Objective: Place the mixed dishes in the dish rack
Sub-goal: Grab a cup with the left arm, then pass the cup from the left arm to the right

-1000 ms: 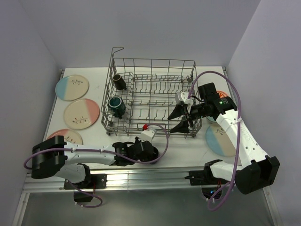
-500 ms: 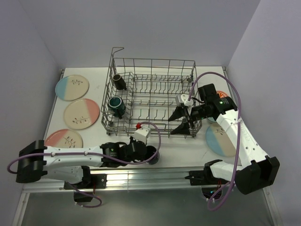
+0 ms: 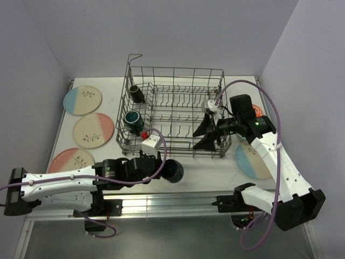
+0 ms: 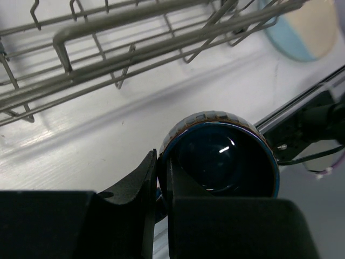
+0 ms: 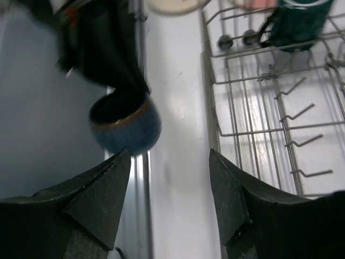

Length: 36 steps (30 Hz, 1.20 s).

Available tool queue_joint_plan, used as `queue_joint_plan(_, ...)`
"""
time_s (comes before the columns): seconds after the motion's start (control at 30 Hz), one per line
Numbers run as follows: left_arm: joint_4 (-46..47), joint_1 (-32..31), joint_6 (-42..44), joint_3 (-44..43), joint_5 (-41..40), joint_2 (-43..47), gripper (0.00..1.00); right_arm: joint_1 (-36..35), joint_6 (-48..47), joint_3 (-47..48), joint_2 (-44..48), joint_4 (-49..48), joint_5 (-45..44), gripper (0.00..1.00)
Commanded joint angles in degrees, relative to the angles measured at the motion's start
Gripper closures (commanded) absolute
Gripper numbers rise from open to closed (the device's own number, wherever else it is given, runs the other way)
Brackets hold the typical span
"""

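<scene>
The dish rack [image 3: 175, 110] is set in the middle of the table [image 3: 215, 167], and a teal mug [image 3: 132, 121] and a dark mug [image 3: 135, 93] are seen at its left end. Three plates [image 3: 92, 130] are laid to its left and one plate [image 3: 252, 159] to its right. The right gripper [image 3: 195, 141] is held partly open and empty over the rack's front right corner. The left gripper [image 3: 163, 168] is closed on the rim of a dark blue mug [image 3: 174, 171], in front of the rack.

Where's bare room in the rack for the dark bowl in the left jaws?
Free in the dish rack: middle and back-right tine rows, right of the teal mug and brown mug. Crowded: its front-right part under the right gripper, jaws open; table left of it, three plates; front strip, left gripper with the bowl.
</scene>
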<state>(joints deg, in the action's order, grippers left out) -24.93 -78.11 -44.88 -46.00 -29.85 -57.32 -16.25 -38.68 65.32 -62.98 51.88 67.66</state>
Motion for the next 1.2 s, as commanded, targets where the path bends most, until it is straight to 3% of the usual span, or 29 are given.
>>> queue_joint_plan(0.0, 1.3, -0.4, -2.1, -7.2, -2.0, 2.1, 1.0, -0.3, 35.4, -0.8, 1.7, -23.3, -7.2, 0.33)
queue_joint_plan(0.03, -1.4, -0.4, -2.7, -10.0, -3.6, 1.8, 1.0, -0.3, 44.6, 1.1, 1.3, -24.3, -9.6, 0.34)
queue_joint_plan(0.13, -6.3, -0.4, -3.6, -17.7, -6.5, -1.3, 1.0, -0.5, 57.1, 4.5, 0.4, -27.9, -12.9, 0.34)
queue_joint_plan(0.23, -11.8, 0.4, -3.7, -25.4, -9.8, -5.6, 1.0, -3.3, 61.0, 10.8, -0.5, -23.7, -22.3, 0.34)
queue_joint_plan(0.27, -13.7, 1.0, -3.6, -27.2, -10.3, -7.7, 1.0, -4.6, 60.8, 12.9, -1.7, -21.6, -30.5, 0.35)
queue_joint_plan(0.37, -15.0, 4.5, -3.2, -32.6, -10.1, -10.8, 1.0, -9.3, 58.8, 19.8, -3.8, -15.3, -42.0, 0.34)
queue_joint_plan(0.6, -13.1, 14.8, 1.7, -39.0, -8.5, -15.8, 1.0, -10.7, 49.1, 32.2, -8.3, -10.8, -51.3, 0.33)
queue_joint_plan(0.77, -6.5, 22.4, 5.7, -40.0, -4.7, -20.0, 1.0, -16.3, 42.5, 32.9, -11.5, -10.0, -57.7, 0.34)
queue_joint_plan(1.17, -3.5, 28.1, 10.9, -47.6, 1.5, -28.7, 1.0, -24.0, 37.4, 34.7, -22.9, -9.4, -70.2, 0.37)
